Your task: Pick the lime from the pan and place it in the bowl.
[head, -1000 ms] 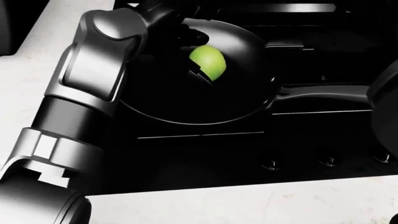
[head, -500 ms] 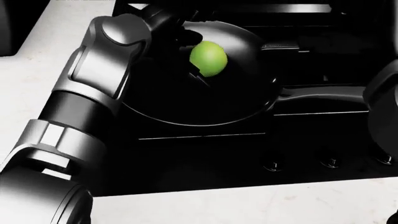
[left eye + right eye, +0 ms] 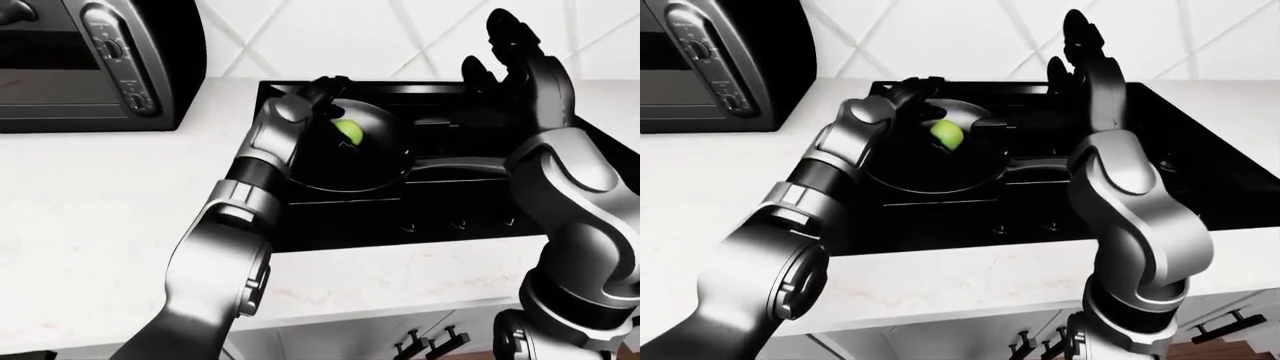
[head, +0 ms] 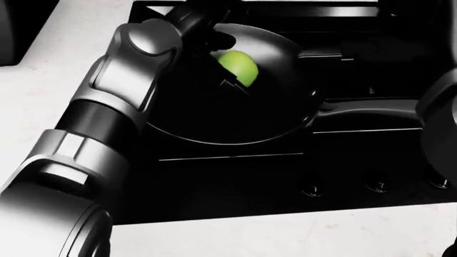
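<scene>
While our left hand (image 4: 207,32) reaches into the pan (image 4: 214,115) on the black stove (image 3: 1200,142), the lime (image 4: 238,67) sits inside the pan, near its upper rim in the head view, with our dark fingers (image 4: 230,84) pressed close about it. We cannot tell whether those fingers have actually closed round the fruit or merely stand beside it, since black on black hides their tips. Our right hand (image 3: 1085,56) is raised above the stove with its fingers spread apart and nothing in them. We judge the task to be at its first step: the grasp is being sought, the lime has not clearly left the pan, and the carry and the drop remain. No bowl shows in any view, so we would have to find it. A toaster oven (image 3: 90,60) stands on the white table (image 3: 100,202).
</scene>
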Robot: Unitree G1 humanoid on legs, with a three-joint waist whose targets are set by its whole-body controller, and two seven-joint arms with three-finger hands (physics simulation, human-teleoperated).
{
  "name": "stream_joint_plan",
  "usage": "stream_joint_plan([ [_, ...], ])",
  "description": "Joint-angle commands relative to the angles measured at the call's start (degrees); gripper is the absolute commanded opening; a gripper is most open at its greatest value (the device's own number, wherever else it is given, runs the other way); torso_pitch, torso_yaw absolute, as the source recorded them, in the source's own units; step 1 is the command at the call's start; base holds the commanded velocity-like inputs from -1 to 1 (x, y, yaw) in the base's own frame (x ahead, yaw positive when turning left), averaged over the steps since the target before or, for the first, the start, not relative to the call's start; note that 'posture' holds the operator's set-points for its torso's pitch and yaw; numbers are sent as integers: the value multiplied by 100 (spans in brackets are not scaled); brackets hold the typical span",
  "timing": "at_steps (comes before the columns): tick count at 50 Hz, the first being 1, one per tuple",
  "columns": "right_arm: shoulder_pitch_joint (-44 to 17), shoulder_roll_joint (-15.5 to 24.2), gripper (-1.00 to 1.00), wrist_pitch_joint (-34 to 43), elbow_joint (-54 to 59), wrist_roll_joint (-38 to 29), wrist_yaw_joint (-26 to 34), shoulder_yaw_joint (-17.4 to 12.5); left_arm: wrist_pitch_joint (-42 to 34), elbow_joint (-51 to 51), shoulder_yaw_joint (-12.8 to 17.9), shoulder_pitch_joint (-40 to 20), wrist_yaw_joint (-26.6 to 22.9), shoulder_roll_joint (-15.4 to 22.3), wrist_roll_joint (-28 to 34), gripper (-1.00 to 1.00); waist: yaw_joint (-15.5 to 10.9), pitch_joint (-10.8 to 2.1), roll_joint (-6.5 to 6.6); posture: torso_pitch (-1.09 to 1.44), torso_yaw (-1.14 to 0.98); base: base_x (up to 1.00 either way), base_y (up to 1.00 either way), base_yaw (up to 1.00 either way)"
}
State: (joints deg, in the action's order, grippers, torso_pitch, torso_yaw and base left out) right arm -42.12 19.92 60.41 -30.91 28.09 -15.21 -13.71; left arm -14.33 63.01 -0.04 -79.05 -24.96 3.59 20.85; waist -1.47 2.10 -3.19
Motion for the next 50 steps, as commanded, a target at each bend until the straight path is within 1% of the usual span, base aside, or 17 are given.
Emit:
stream_joint_plan([
  [1,-141,60,100,-199,-103,-37,17,-61,277,-154,-2,-210,155,55,38,65,0,-166,-17,0,0,0,0,0],
  [11,-170,65,100,-167,-115,-44,25,-67,558,120,3,-218,372,117,237,67,5,-177,-14,0,0,0,0,0],
  [23,-120,39,100,-251,-76,-95,70,-39,714,292,31,-195,515,85,307,62,14,-192,-1,0,0,0,0,0],
  [28,-139,28,100,-216,-99,-96,71,-42,805,310,47,-161,612,45,296,55,22,-197,7,0,0,0,0,0],
  [42,-147,28,100,-194,-116,-86,70,-57,997,468,52,-143,917,18,345,48,29,-206,14,0,0,0,0,0],
  [46,-156,33,100,-189,-114,-76,64,-66,1052,512,53,-125,1015,-1,361,41,30,-207,15,0,0,0,0,0],
  [50,-150,34,100,-208,-99,-77,68,-64,1113,559,50,-130,1065,-12,378,40,31,-208,16,0,0,0,0,0],
])
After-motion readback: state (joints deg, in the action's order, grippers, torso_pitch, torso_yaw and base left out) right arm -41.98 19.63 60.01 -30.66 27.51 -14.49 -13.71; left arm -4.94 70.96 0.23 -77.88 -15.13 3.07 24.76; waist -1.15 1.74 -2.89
